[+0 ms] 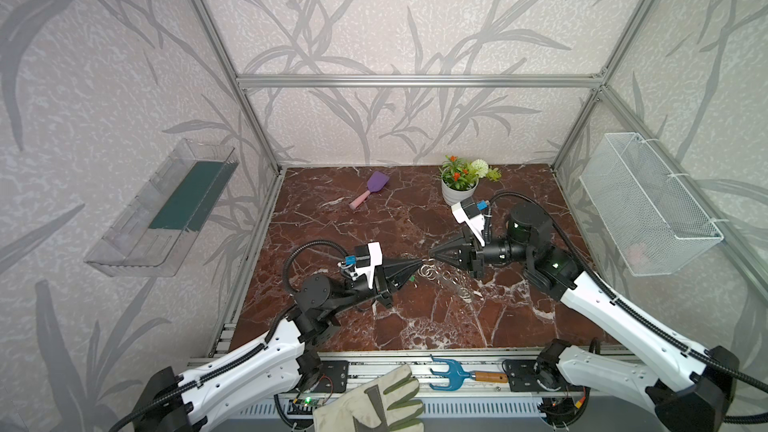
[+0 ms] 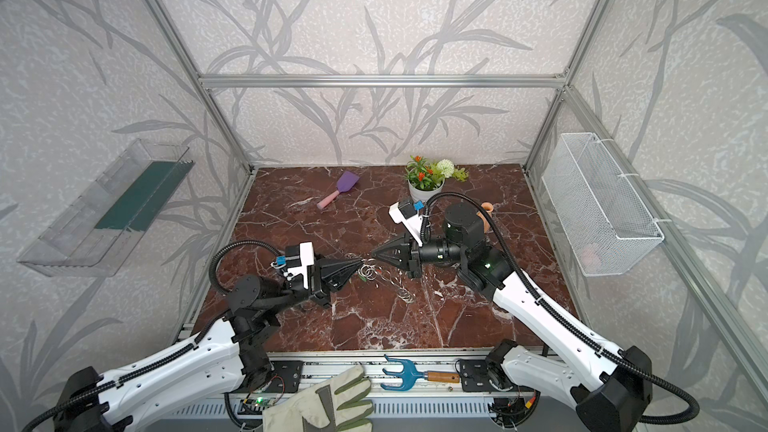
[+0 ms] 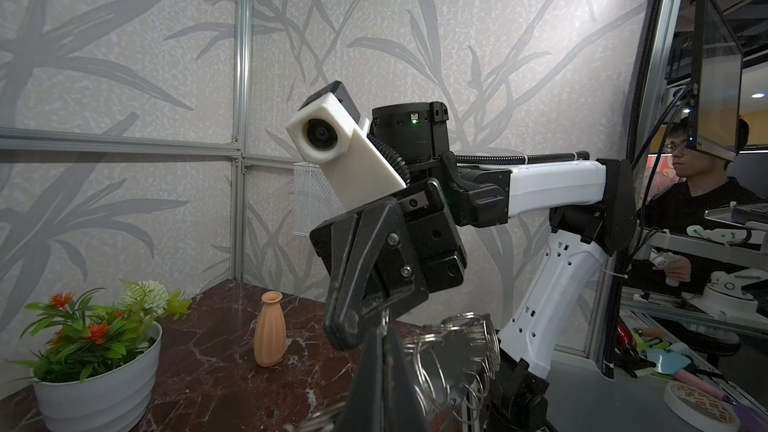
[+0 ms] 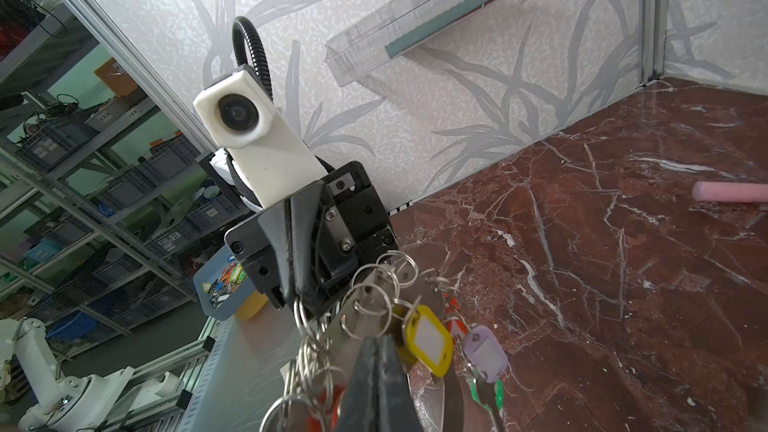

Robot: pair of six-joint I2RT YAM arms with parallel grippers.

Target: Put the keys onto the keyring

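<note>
Now, keyring: strung between both grippers above the marble table.
Left gripper: jaws shut on keyring.
Right gripper: jaws shut on keyring.
Keys: yellow and lilac ones hang from it.

Shiny metal rings on keyring, keys glossy smooth plastic, tabletop polished marble-look.

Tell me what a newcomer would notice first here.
The left claw and right claw meet tip to tip above the marble table, both shut on the keyring, its silver rings trailing toward the near right. In the right wrist view a yellow key tag and a lilac key tag already hang from it. A potted plant stands at the back.
</note>
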